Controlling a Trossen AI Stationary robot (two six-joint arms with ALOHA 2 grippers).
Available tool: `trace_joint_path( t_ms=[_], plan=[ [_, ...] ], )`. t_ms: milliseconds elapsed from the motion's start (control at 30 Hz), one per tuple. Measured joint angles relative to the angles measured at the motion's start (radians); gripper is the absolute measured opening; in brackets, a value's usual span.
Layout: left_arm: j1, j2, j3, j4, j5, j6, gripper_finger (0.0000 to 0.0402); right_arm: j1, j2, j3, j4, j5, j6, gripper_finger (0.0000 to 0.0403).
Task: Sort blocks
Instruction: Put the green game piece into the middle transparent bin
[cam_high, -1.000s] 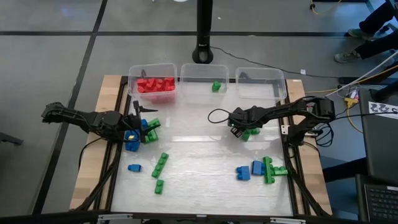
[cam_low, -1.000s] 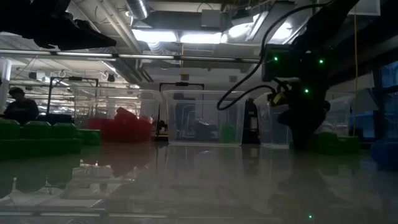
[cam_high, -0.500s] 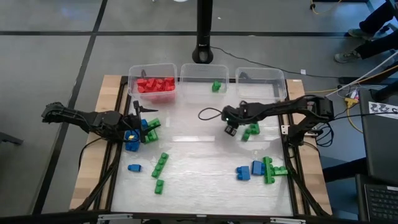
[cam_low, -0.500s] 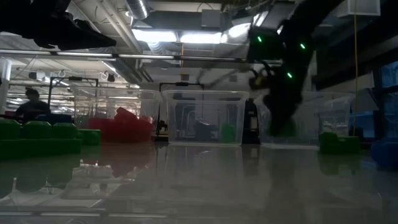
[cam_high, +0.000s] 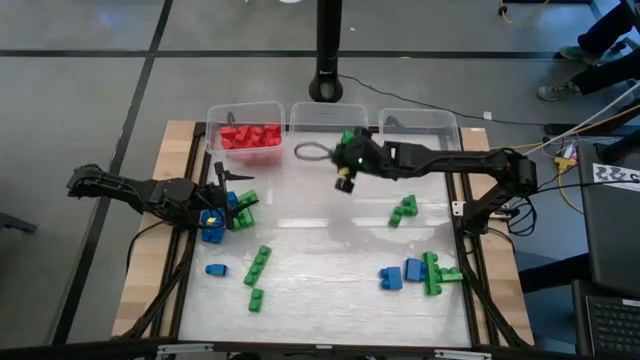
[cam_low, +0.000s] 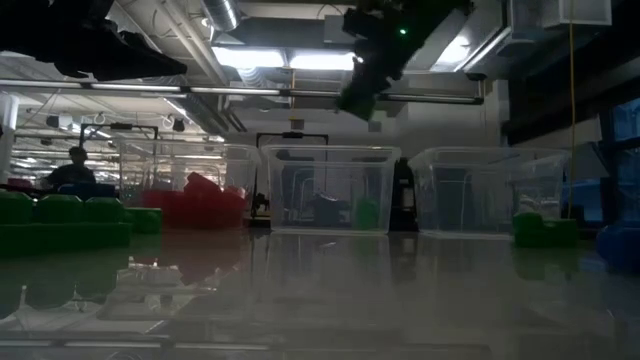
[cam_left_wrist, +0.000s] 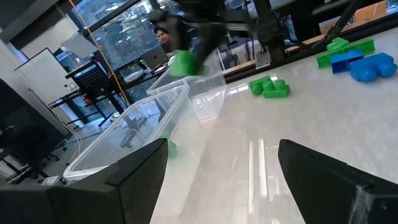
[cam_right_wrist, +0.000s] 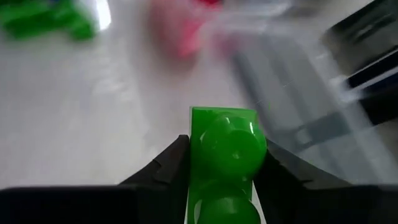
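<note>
Right gripper (cam_high: 345, 180): positioned at upper centre of the high view, just in front of the middle clear bin (cam_high: 327, 112). Its fingers (cam_right_wrist: 171, 165) are clamped on a green block (cam_right_wrist: 227, 155) (studs face the wrist camera). In the low view the gripper (cam_low: 360, 98) sits high in the frame, well clear of the tabletop.

Left gripper (cam_high: 225, 196): at the left edge of the table (cam_high: 330, 250), middle-left of the high view, jaws standing wide and holding nothing. It hovers by a cluster of blue and green blocks (cam_high: 228, 212).

Bins along the top of the table: the left bin (cam_high: 243, 125) holds red blocks (cam_high: 250, 136); the middle bin holds one green block (cam_high: 348, 136); the right bin (cam_high: 420, 130) shows no contents I can make out.

Loose blocks on the table: a small green pair (cam_high: 403, 211) at right centre; a blue and green group (cam_high: 420, 273) at lower right; a green row (cam_high: 258, 266) and a single blue block (cam_high: 216, 269) at lower left.
</note>
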Motion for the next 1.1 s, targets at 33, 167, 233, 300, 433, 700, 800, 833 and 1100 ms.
trace_joint_path(
  t_ms=[33,167,233,300,433,700,800,833,1100],
  plan=[
    [0.000,0.000,0.000,0.000,0.000,0.000,0.0296,-0.012,0.000,0.002,0.034,0.027,-0.024,0.0144],
    [0.000,0.000,0.000,0.000,0.000,0.000,0.0296,-0.066,0.000,0.002,0.139,0.143,-0.128,0.0153],
    [0.000,0.000,0.000,0.000,0.000,0.000,0.0296,-0.099,0.005,0.003,0.159,0.158,-0.175,0.0162],
    [0.000,0.000,0.000,0.000,0.000,-0.008,0.0296,-0.133,0.013,0.002,0.156,0.159,-0.178,0.0173],
    [0.000,0.000,0.000,0.000,0.000,-0.011,0.0296,-0.181,0.049,0.003,0.154,0.148,-0.154,0.0203],
    [0.000,0.000,0.000,0.001,0.000,-0.010,0.0296,-0.178,0.072,0.040,0.043,0.048,-0.153,0.0291],
    [0.000,0.000,0.000,0.001,0.000,-0.010,0.0296,-0.149,0.061,0.127,-0.134,-0.004,-0.121,0.0303],
    [0.000,0.000,0.000,0.001,0.000,-0.010,0.0296,-0.133,0.058,0.161,-0.207,-0.014,-0.107,0.0304],
    [0.000,0.000,0.000,0.001,0.000,-0.012,0.0296,0.070,0.058,0.300,-0.722,-0.062,-0.021,0.0297]
  ],
)
